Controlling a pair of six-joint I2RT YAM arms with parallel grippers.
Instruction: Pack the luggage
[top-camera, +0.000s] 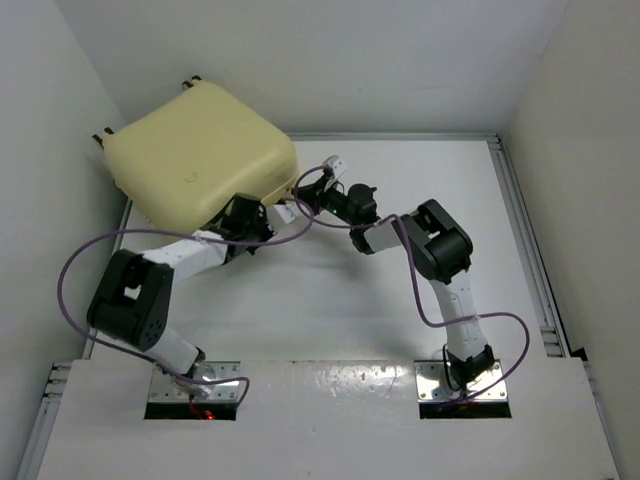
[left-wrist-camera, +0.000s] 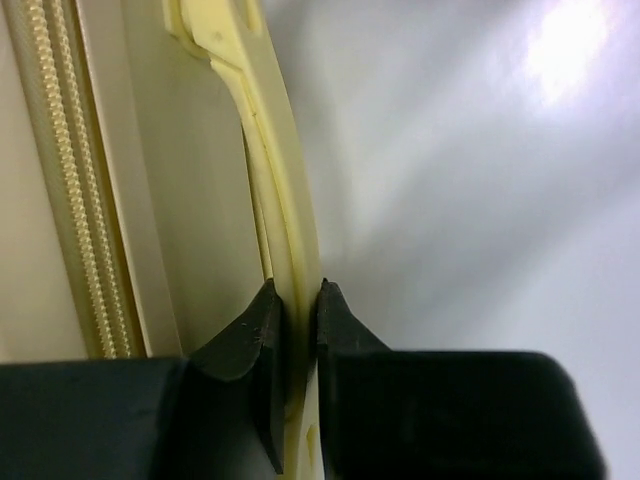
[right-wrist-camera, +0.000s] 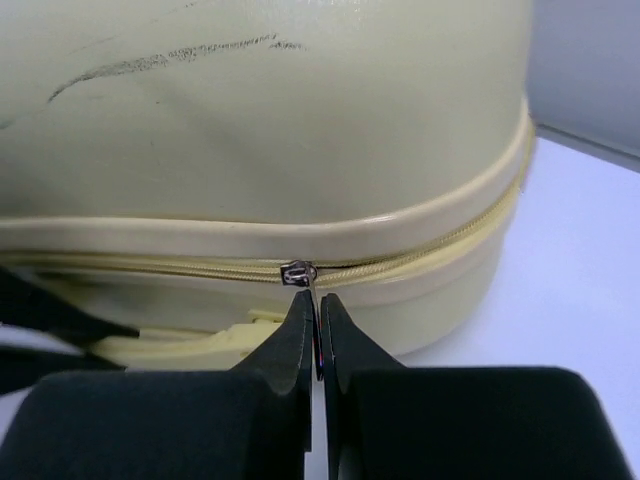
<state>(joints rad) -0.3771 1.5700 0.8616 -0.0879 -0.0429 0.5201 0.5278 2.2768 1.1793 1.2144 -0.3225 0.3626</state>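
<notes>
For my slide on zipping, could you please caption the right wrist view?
Right tool shut on the zipper pull along the pale yellow suitcase side.

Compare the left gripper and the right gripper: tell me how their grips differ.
The left gripper clamps the edge of a flat, pale yellow handle, while the right gripper pinches a thin metal zipper pull. The left gripper's jaws stand slightly apart around the handle; the right gripper's jaws nearly touch. Both are shut on parts of the luggage.
</notes>
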